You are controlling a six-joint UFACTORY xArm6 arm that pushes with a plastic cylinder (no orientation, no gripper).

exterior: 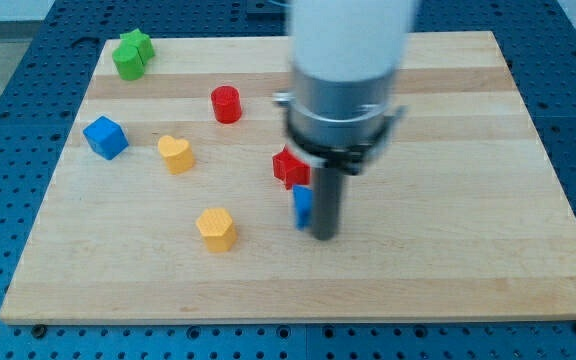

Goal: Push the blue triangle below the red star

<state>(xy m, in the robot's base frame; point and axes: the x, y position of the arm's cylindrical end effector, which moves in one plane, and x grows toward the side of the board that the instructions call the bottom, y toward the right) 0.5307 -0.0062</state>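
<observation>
Right, my tip (325, 236) is down on the wooden board (448, 200), w/ the blue triangle (302, 205) touching its left side, partly hidden by the rod. Red star (288, 166) sits just above the triangle, half covered by the arm. Yellow blocks (216, 228) and (176, 154) lie further to the view's left.

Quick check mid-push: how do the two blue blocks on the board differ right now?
The blue triangle block sits near the board's middle, just below the red star block, and is largely hidden by the rod; the blue cube block stands alone in full view at the view's left. My tip is right beside the triangle on its right, far from the cube. The cube shows more of itself. Both share the same blue.
</observation>
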